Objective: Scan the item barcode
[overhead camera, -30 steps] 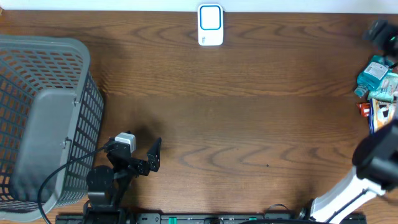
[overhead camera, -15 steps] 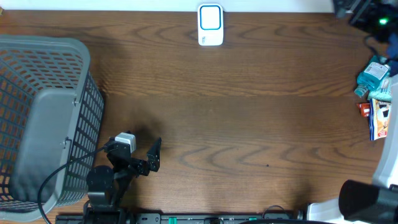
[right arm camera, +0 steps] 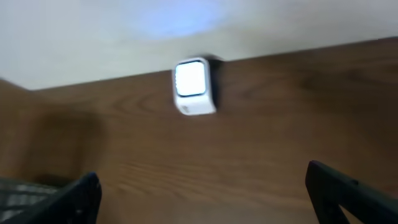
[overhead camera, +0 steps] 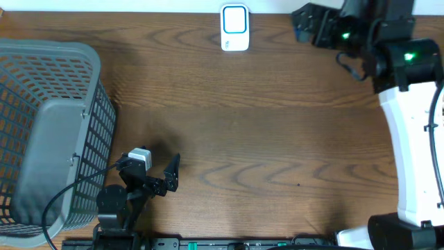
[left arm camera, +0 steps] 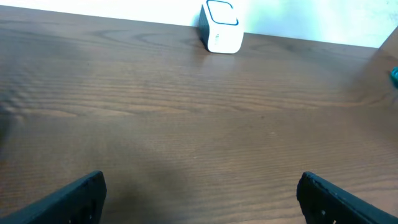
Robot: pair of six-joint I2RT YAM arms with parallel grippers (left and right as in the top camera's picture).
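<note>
Left gripper point(left arm camera: 200, 183) sits low at the near edge just beside the grey mesh basket point(overhead camera: 48, 125), fingers spread wide, nothing between them, only bare brown wood table point(overhead camera: 263, 139) ahead. White right arm point(overhead camera: 416, 139) runs up the right side to the far edge. Right gripper point(right arm camera: 202, 177) is there, fingers spread, empty, to the right of the scanner point(overhead camera: 234, 28) and apart from it; the wrist view is blurred. The scanner is a small white box with rounded corners and a blue-outlined window on its face. It stands at the far table edge, about centre, untouched.
</note>
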